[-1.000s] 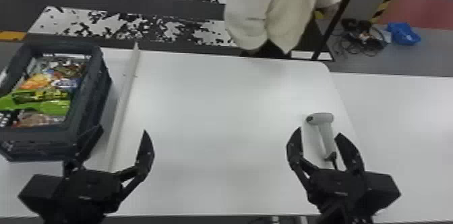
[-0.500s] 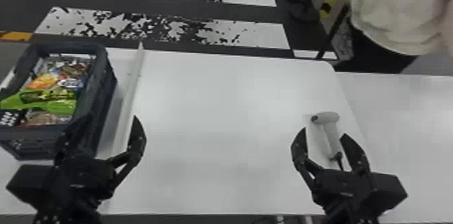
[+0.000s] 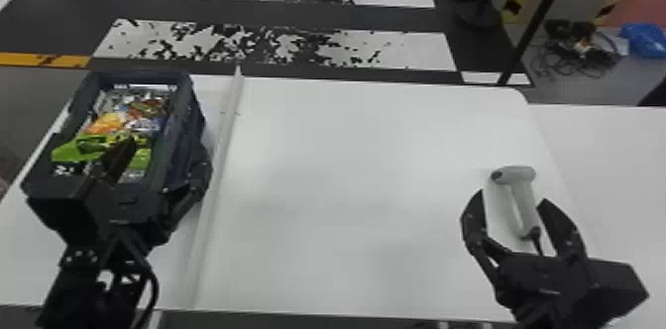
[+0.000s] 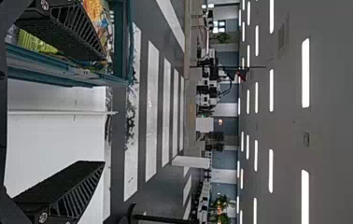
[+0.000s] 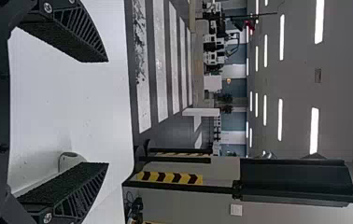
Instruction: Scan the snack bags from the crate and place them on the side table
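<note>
My left gripper (image 3: 163, 162) is over the near part of the dark crate (image 3: 181, 120), one finger above the snack bags (image 3: 106, 125) and the other outside the crate's right wall. In the left wrist view, the left gripper (image 4: 103, 109) stands open, the crate wall (image 4: 62, 70) between its fingers. A green bag (image 3: 77, 149) lies near the crate's front. At the right, my right gripper (image 3: 513, 196) is open around the lower side of the white scanner (image 3: 518, 177), which lies on the table. In the right wrist view, the right gripper (image 5: 107, 112) shows near the scanner (image 5: 69, 159).
A white raised strip (image 3: 218, 169) runs front to back beside the crate. The white table (image 3: 366, 194) spans the middle, with another white surface (image 3: 609, 154) adjoining at the right. Striped posts and cables are on the floor behind.
The left gripper has moved leftward and forward, over the crate. The right gripper has stayed near the scanner. The head view has shifted slightly.
</note>
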Controlling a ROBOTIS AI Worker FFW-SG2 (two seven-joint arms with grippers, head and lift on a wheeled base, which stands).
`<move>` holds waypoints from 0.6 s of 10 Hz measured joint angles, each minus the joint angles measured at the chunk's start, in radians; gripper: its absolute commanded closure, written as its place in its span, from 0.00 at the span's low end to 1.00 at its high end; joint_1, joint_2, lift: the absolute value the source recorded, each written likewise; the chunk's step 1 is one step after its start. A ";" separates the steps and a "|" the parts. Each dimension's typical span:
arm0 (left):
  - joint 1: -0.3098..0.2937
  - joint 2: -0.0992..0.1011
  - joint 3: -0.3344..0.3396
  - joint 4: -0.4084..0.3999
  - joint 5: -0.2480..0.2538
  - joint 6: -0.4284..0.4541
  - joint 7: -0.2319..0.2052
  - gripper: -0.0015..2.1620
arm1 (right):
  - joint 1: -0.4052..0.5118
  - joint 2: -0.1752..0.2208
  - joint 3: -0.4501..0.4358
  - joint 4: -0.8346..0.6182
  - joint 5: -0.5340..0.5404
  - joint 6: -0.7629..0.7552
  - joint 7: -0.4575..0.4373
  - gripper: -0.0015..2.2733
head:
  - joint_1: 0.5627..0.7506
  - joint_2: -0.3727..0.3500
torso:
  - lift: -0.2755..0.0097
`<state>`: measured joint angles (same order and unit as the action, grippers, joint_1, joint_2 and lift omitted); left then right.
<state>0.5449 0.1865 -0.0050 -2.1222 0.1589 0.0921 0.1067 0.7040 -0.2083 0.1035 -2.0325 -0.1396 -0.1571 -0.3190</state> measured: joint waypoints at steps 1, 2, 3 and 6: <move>-0.026 -0.001 0.028 -0.007 0.013 0.044 -0.007 0.04 | -0.002 0.000 0.001 0.000 0.000 0.000 0.000 0.04 | 0.70 0.53 | 0.68; -0.055 -0.001 0.055 -0.013 0.022 0.100 -0.015 0.04 | -0.003 0.000 0.001 0.000 0.000 0.000 0.000 0.04 | 0.70 0.55 | 0.68; -0.086 -0.001 0.086 -0.018 0.034 0.168 -0.041 0.04 | -0.005 -0.001 0.002 0.000 0.000 0.000 0.000 0.04 | 0.70 0.57 | 0.68; -0.189 -0.005 0.188 -0.012 0.057 0.407 -0.115 0.04 | -0.019 -0.009 0.013 0.000 0.001 0.022 0.000 0.04 | 0.70 0.65 | 0.68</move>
<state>0.3555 0.1811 0.1835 -2.1338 0.2159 0.4996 -0.0081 0.6852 -0.2171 0.1162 -2.0325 -0.1388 -0.1346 -0.3190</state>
